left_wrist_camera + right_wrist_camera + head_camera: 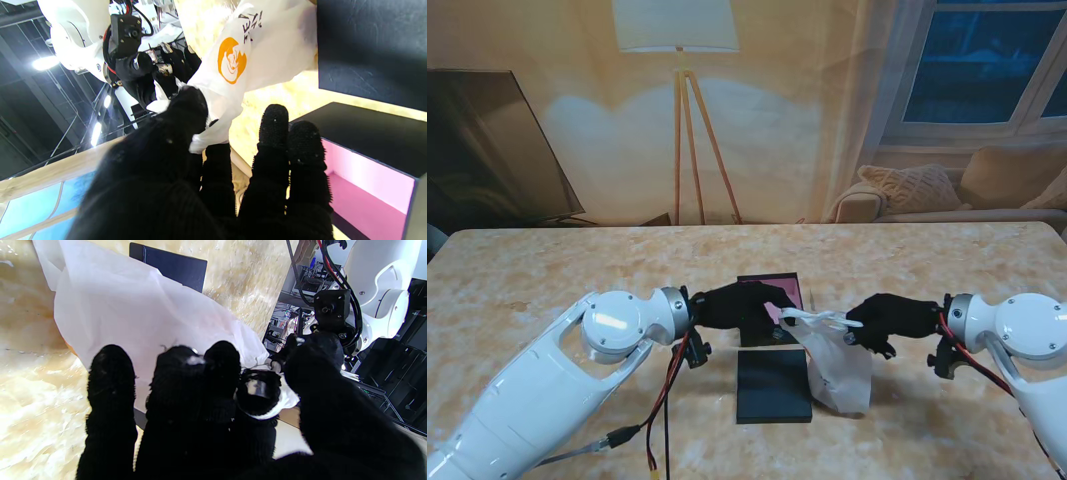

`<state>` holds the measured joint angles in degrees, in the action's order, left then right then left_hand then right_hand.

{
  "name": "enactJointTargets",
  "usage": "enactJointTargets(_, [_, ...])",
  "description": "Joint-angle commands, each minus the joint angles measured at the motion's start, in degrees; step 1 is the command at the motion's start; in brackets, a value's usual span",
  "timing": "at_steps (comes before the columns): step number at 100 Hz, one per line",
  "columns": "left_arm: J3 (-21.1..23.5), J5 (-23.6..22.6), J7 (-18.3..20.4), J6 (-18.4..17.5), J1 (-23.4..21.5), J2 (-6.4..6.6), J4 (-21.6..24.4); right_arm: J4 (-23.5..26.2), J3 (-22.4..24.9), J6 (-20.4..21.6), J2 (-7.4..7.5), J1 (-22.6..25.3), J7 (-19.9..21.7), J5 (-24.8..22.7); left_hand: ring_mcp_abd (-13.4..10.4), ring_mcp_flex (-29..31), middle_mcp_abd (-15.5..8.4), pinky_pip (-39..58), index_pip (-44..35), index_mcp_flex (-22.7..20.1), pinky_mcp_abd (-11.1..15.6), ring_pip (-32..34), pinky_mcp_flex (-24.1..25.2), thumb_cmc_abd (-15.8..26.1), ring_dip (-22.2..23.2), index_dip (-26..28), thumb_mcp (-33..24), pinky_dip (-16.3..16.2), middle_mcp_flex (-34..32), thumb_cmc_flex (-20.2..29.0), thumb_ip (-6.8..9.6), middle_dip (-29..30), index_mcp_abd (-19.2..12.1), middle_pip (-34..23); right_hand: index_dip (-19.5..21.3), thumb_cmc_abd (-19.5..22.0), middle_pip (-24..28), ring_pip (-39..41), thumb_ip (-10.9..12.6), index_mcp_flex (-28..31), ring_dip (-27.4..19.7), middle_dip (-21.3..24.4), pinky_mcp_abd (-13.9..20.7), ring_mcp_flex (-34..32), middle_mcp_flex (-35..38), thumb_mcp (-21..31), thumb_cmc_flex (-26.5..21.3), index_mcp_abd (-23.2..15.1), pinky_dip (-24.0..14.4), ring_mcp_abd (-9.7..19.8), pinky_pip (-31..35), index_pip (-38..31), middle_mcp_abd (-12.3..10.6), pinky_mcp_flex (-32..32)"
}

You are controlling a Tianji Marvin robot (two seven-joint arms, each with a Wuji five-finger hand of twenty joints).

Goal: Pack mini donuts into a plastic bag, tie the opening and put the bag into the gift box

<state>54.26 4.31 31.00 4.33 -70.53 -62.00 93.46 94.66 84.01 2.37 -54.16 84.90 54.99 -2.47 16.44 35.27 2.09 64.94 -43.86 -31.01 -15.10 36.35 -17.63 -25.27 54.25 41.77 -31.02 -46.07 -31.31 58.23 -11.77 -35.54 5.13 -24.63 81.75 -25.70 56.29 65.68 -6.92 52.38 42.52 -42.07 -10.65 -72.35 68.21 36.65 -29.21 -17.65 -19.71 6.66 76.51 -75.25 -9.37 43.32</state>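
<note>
— Stand view: what did each robot hand grip?
— Left robot hand (745, 303) and right robot hand (889, 318) each pinched a twisted end of the plastic bag (839, 372), hanging beside the gift box (770, 295) above the worktop (547, 270).
— Handling?
— Soft, light, probably slippery; grip the ends.

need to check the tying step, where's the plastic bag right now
In the stand's view the plastic bag hangs right of centre between the left hand and right hand, both gripping its top, just right of the black lid.
</note>
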Motion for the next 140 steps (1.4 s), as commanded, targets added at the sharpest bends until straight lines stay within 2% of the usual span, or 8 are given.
enactJointTargets(1, [0.76, -0.46, 0.05, 0.37, -0.62, 0.68, -0.37, -0.35, 0.45, -0.4, 0.26, 0.9, 0.49, -0.51, -0.44, -0.62, 13.29, -0.65, 0.31, -4.76, 0.08, 0.89, 0.62, 3.12, 1.86, -4.9, 1.03, -1.55, 4.79, 3.49, 1.76, 1.18, -1.34, 3.13, -0.62, -0.59, 1.21, 1.18, 0.86, 10.18, -0.3, -1.0, -0.53, -2.0, 1.11, -0.35, 0.06, -0.97, -1.3, 0.53, -0.18, -12.3, -1.41, 0.49])
enactJointTargets(15, [0.9, 1.64, 1.75, 0.78, -0.7, 0.87, -0.14, -0.61, 0.16, -0.4, 0.29, 0.62, 0.75, -0.29, 0.35, 0.46, 14.1, -4.43, 19.89, -6.68, -0.4, -2.08, 0.55, 9.15, 3.81, -13.26, -8.34, 0.93, 4.73, 4.18, 5.61, 2.35, 3.61, 3.8, -0.6, -0.62, 1.4, 1.4, 0.98, 10.21, -0.25, -1.06, -0.58, -2.02, 1.19, -0.47, -0.36, -0.97, -1.35, 0.57, -0.13, -12.35, -1.53, 0.49])
enactJointTargets(28, [0.74, 2.18, 3.09, 0.44, -0.31, 1.11, -0.3, -1.01, -0.13, -0.25, 0.4, 0.18, 1.42, 0.15, 0.11, 4.58, 13.56, -6.63, 22.09, -8.15, 0.34, -9.15, -1.39, 6.65, 6.64, -15.69, -11.39, 4.13, 2.36, 12.04, 5.07, 2.67, 5.07, 2.41, -0.53, -0.72, 1.51, 1.58, 1.1, 10.23, -0.23, -1.09, -0.48, -2.09, 1.18, -0.41, -0.6, -0.96, -1.35, 0.66, -0.16, -12.44, -1.7, 0.48])
enactJointTargets(38, [0.56, 1.8, 2.44, -0.08, -0.34, 0.99, -0.32, -1.29, -0.21, 0.01, 0.44, -0.01, 1.7, 0.38, -2.13, 6.81, 11.94, -6.48, 14.55, -8.26, 1.76, -7.95, -4.03, 10.21, 2.85, -9.05, -4.72, 7.0, -0.2, 11.42, 5.88, -1.68, 2.68, 0.82, -0.5, -0.77, 1.55, 1.62, 1.14, 10.23, -0.24, -1.1, -0.42, -2.1, 1.18, -0.38, -0.62, -0.96, -1.37, 0.7, -0.15, -12.44, -1.73, 0.54])
enactJointTargets(57, [0.38, -0.39, -0.8, -1.31, -0.94, 0.55, 0.18, -1.59, -0.24, 0.56, 0.53, -0.18, 2.19, 0.74, -6.72, 17.44, 9.95, -2.57, 0.04, -5.7, 5.48, -5.07, -14.9, 4.17, -7.34, -6.21, -3.59, 12.94, -14.32, 9.32, 3.52, -8.67, -2.19, 2.69, -0.48, -0.81, 1.78, 1.85, 1.16, 10.24, -0.2, -1.18, -0.22, -2.31, 1.42, -0.26, -0.7, -0.96, -1.38, 0.92, -0.15, -12.43, -1.91, 0.6])
enactJointTargets(91, [0.39, -2.64, -4.84, -0.74, -2.14, -0.15, 1.39, -1.8, -0.19, 0.59, 0.57, -0.21, 2.24, 0.34, -8.12, 32.83, 13.78, 7.81, -13.5, -2.31, 5.64, 1.19, -33.07, -3.19, -18.77, -5.38, -5.31, 21.6, -27.96, 4.3, 1.26, -2.61, -0.76, -2.64, -0.44, -0.8, 2.32, 2.53, 1.21, 10.43, -0.02, -1.39, -0.39, -2.61, 1.62, 0.0, -1.12, -0.92, -1.36, 0.96, -0.2, -12.46, -1.95, 0.68])
enactJointTargets(108, [0.18, -0.94, -2.28, 0.52, -1.46, 0.24, 1.44, -2.09, -0.53, 0.57, 0.65, -0.49, 2.78, 0.79, -2.42, 22.43, 14.98, -1.66, 3.91, -2.58, -0.74, -4.46, -21.82, 6.27, -16.24, -12.95, 2.58, 16.63, -17.51, 8.35, 3.75, 2.24, 1.84, -2.12, -0.3, -0.64, 2.62, 3.01, 1.3, 10.31, 0.15, -1.58, -0.43, -2.65, 1.59, 0.02, -1.51, -0.88, -1.38, 1.09, -0.18, -12.58, -2.07, 0.69])
enactJointTargets(140, [-1.01, -0.41, -1.61, 1.54, -0.71, 0.29, 2.27, -2.87, -1.41, 0.87, 0.8, -1.37, 3.97, 1.82, -0.88, 18.74, 14.7, -0.8, 11.05, -3.27, -1.69, -3.93, -17.03, 14.22, -15.01, -13.22, 17.11, 13.8, -12.51, 15.18, 5.47, 4.27, 0.86, -2.04, -0.11, -0.56, 2.84, 3.44, 1.45, 10.26, 0.28, -1.81, -0.32, -2.75, 1.62, 0.12, -1.81, -0.87, -1.42, 1.24, -0.1, -12.6, -2.07, 0.82])
